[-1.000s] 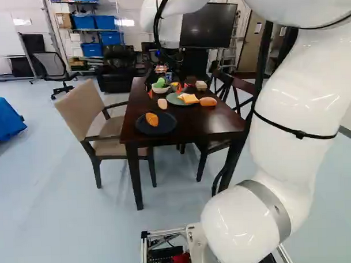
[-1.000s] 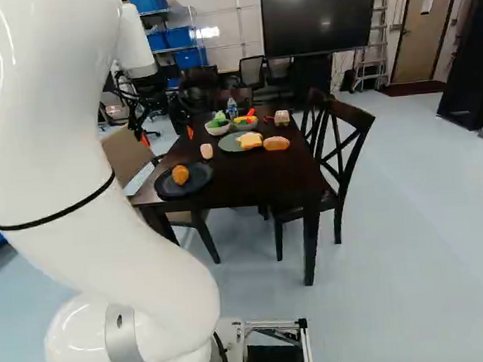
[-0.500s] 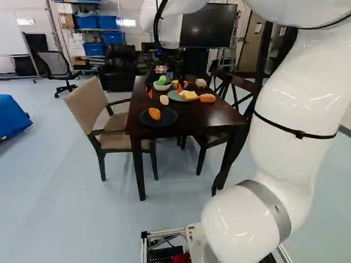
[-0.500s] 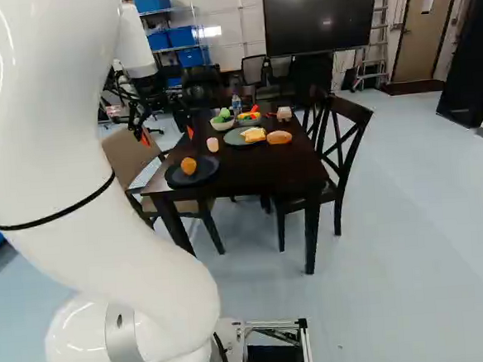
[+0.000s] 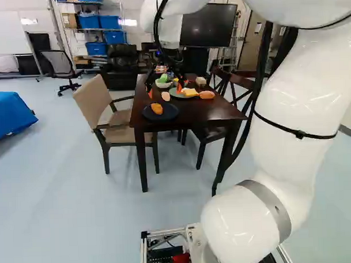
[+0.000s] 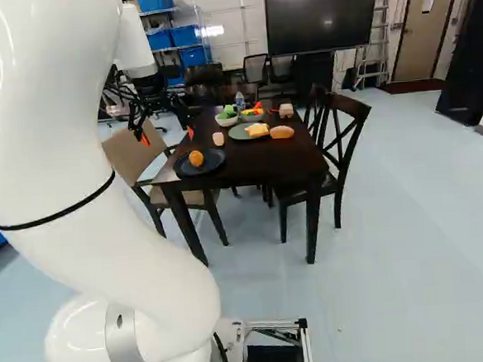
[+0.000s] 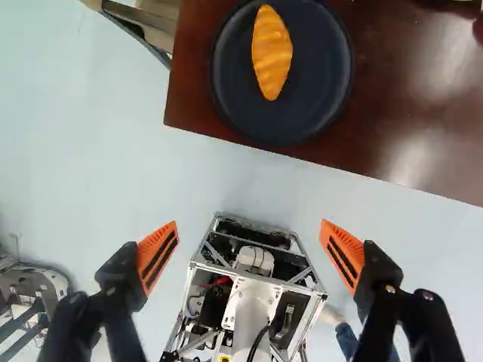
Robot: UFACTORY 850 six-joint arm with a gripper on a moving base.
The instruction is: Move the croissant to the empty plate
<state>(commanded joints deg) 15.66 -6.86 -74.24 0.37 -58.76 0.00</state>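
i've got the dark wooden table (image 7: 370, 113) ahead of my pincer (image 6: 168, 136) in the wrist view, with its near edge running across past both fingertips. the white arm (image 6: 64, 135) fills the left of the right base view, left of the pincer. the beige armchair (image 6: 132, 160) shows below and left of the pincer in that same view, and the base frame (image 7: 198, 264) shows between its fingers in the wrist view. the pincer itself stands wide apart, with nothing clamped in it.

the dark plate (image 7: 317, 90) is on the table, ahead of the gap between my fingers. the green plate (image 6: 237, 134) is right of the pincer in the right base view, carrying bread (image 6: 257, 129), and the white bowl (image 6: 227, 122) is beyond that plate. the croissant (image 7: 272, 53) lies on the dark plate, ahead of the pincer and touching neither finger.
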